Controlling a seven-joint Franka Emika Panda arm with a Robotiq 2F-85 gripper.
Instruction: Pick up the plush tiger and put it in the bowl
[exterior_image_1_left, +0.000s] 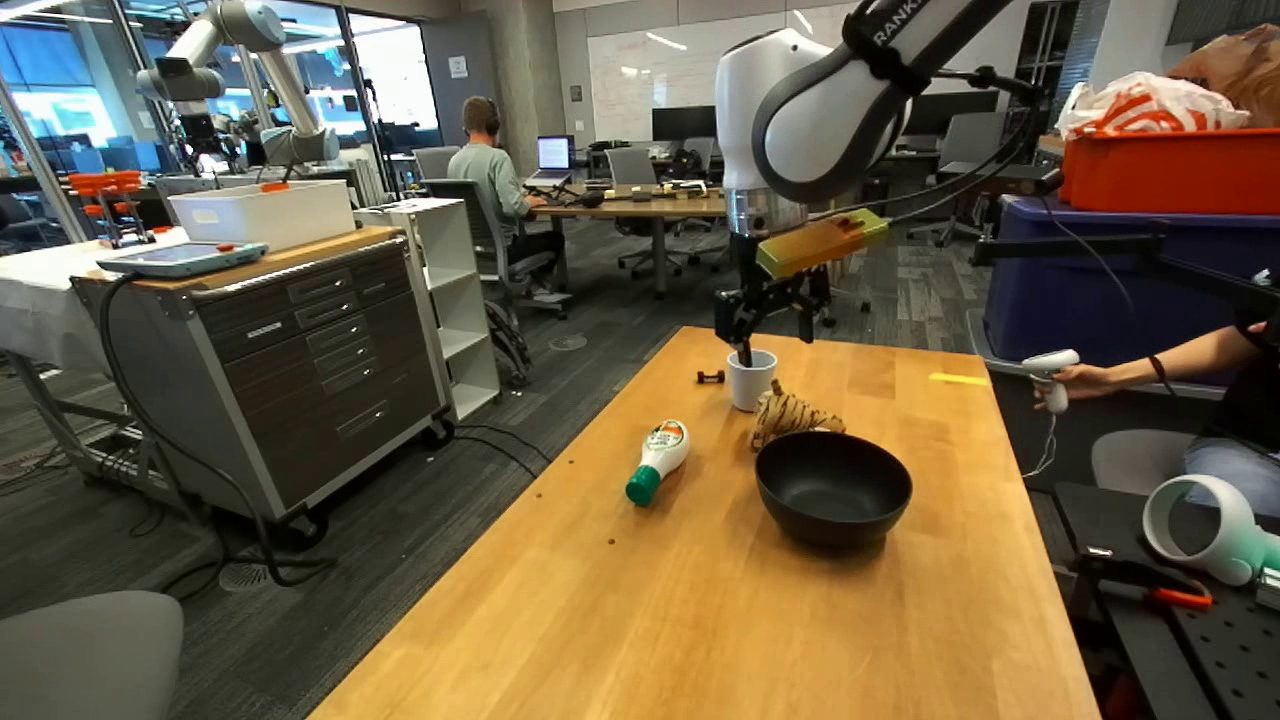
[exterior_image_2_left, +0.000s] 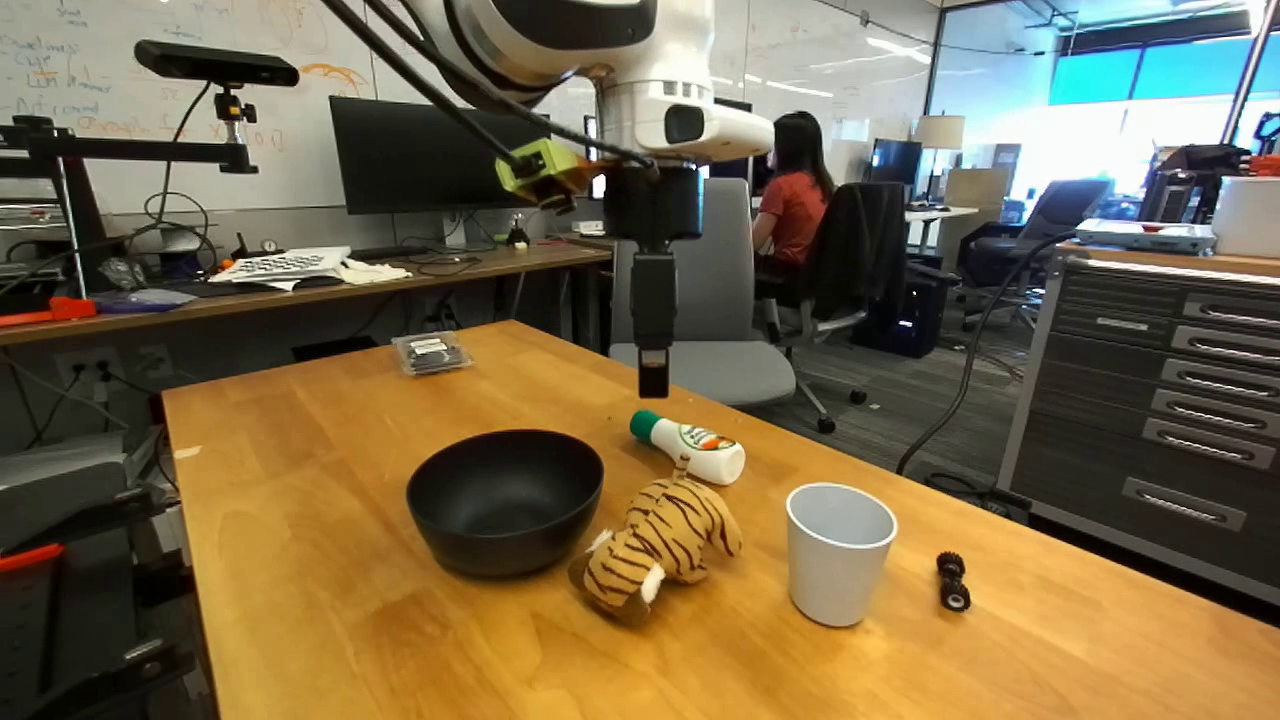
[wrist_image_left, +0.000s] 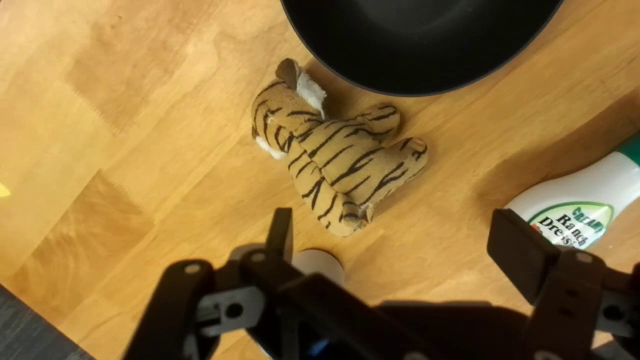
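Beyond the wooden bench (exterior_image_1_left: 720, 620), a whiteboard (exterior_image_1_left: 645, 80) shows in the background and a drawer cabinet (exterior_image_1_left: 320, 370) stands off to the side. The plush tiger (wrist_image_left: 345, 155) lies on the bench, just beside the matte black bowl (exterior_image_2_left: 505, 495) and near the white cup (exterior_image_2_left: 840, 560). Above the bench, the claw (wrist_image_left: 392, 235) hangs spread wide, its fingers (wrist_image_left: 522, 255) well apart with nothing gripped between them. The step in hand looks to be lining up for the grasp. In the wrist view one finger overlaps the white cup and the other the ranch dressing bottle (wrist_image_left: 575, 210), so it seems wise to carry the claw over the plush tiger before lowering it. The body lies aslant to the fingers; turning the wrist so that they close across the torso should give a firmer hold. Soft plush will likely squash, so grip deep, keeping off the bowl's rim.
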